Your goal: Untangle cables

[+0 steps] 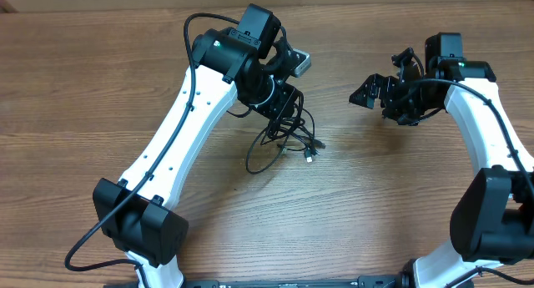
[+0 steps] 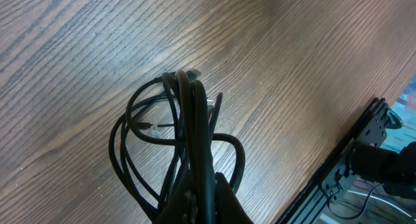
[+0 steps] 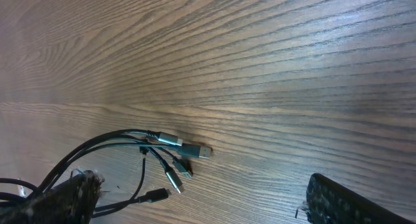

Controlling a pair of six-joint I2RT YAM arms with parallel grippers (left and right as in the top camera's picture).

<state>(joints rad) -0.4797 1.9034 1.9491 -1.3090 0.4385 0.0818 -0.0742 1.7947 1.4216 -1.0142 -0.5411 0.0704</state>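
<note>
The cables [image 1: 284, 140] are a tangle of thin black cords in the middle of the table, with small plug ends [image 1: 312, 151] pointing right. My left gripper [image 1: 287, 111] is shut on the top of the bundle. In the left wrist view the cords [image 2: 192, 120] run up from between its fingers, loop outward and meet the wood. My right gripper [image 1: 378, 91] is open to the right of the tangle, apart from it and holding nothing. The right wrist view shows several plug ends [image 3: 195, 150] fanned on the table ahead of that open gripper [image 3: 201, 203], toward its left finger.
The wooden table [image 1: 375, 196] carries only the cords and both arms. A thick black arm cable [image 1: 200, 25] arches over the left arm. The table's edge and a black frame rail [image 2: 351, 156] show at the right of the left wrist view.
</note>
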